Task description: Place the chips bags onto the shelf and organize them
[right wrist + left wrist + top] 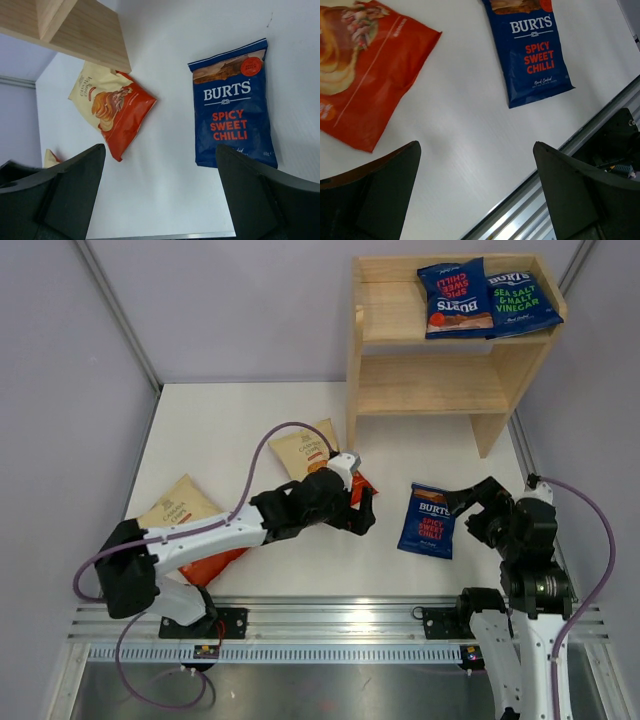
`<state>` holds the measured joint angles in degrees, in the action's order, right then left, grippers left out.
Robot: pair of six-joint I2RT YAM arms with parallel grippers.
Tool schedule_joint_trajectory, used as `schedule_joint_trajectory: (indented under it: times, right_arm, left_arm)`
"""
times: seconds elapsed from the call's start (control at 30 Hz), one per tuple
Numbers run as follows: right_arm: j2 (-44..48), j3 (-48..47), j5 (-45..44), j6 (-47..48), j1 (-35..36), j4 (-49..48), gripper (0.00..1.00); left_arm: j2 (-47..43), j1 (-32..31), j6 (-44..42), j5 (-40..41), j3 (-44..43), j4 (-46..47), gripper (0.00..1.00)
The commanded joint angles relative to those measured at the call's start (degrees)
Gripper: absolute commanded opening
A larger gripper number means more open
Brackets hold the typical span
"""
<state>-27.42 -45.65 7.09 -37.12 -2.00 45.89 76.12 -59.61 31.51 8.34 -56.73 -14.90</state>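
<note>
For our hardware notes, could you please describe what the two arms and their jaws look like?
Both the left arm and right arm have white links with black joint housings. A lilac cable loops along each. The jaws are black, broad and wedge-shaped.

Shelf (440, 350) at far right of table (230, 420). On shelf's top tier: Spicy Sweet Chilli bag (455, 300) left, Sea Salt & Malt Vinegar bag (522, 302) right, touching. Second Spicy Sweet Chilli bag (428, 521) on table before shelf, well apart. Crisps bag (308, 452) just left of shelf's front-left foot. Second crisps bag (185, 510) well left of shelf, nearer table's front edge.
</note>
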Motion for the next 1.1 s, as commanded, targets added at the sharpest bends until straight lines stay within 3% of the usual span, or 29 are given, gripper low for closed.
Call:
schedule_joint_trajectory:
  times: [0.0,0.2,0.37,0.73,0.93,1.03,1.07]
  right_arm:
    - [5.2,1.7,2.8,-4.4,0.0,-0.2,0.99]
    - [13.6,0.3,0.4,-7.4,0.0,4.3,1.0]
    - [13.4,-2.9,-0.1,-4.5,0.2,7.7,0.99]
    - [14.5,-5.2,0.6,-3.8,1.4,7.4,1.0]
    - [15.3,-4.8,2.1,-4.4,1.4,7.5,1.0]
    - [15.7,-5.2,2.3,-4.3,1.4,7.5,0.99]
    - [15.6,-5.5,2.3,-4.2,1.4,7.5,0.99]
  left_arm:
    - [10.1,0.4,0.1,-8.0,-7.3,8.3,0.99]
    - [28.4,0.5,1.9,-10.9,-23.5,3.0,0.97]
    - [42.5,0.4,2.9,-11.1,-36.3,-3.9,0.89]
    - [52.8,0.0,6.9,-16.2,-42.3,-6.8,0.73]
    - [56.4,-1.1,7.9,-12.7,-44.5,-11.5,0.61]
    - [57.7,-1.1,8.4,-12.5,-44.5,-11.6,0.5]
    - [57.8,-1.1,8.4,-13.1,-44.3,-10.8,0.4]
